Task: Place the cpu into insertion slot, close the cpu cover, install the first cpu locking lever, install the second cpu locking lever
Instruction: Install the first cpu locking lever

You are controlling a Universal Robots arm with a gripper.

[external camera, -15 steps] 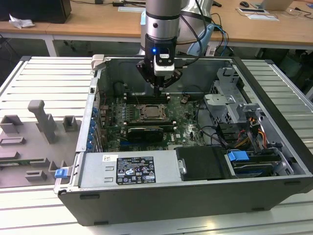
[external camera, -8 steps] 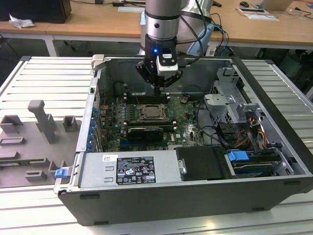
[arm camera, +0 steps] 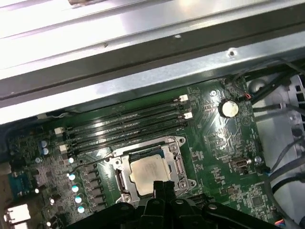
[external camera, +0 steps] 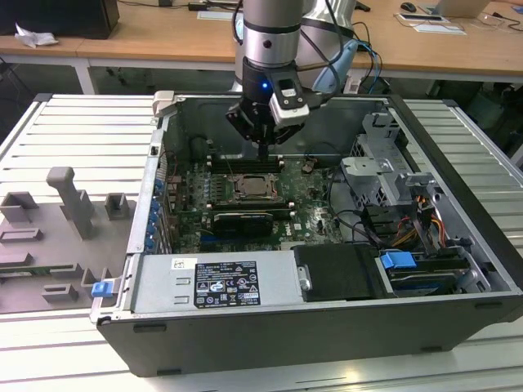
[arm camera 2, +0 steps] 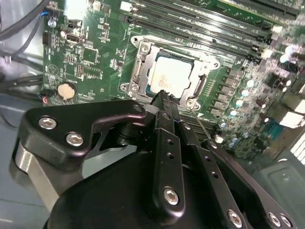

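Silver-grey, the cpu (arm camera 2: 174,75) lies flat in the insertion slot (arm camera 2: 136,71); we see our gripper (arm camera 2: 163,96) pinched closed on nothing, fingertips poised directly over the cpu's edge.

A ribbed metal table (external camera: 78,131) carries an open computer case (external camera: 327,335) and grey fixture plate (external camera: 49,249).

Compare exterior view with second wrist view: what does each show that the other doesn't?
Exterior view: whole case, power supply, grey tray beside the case. Second wrist view: coin battery, cover frame up close. Both: cpu, gripper close to it, memory slots.
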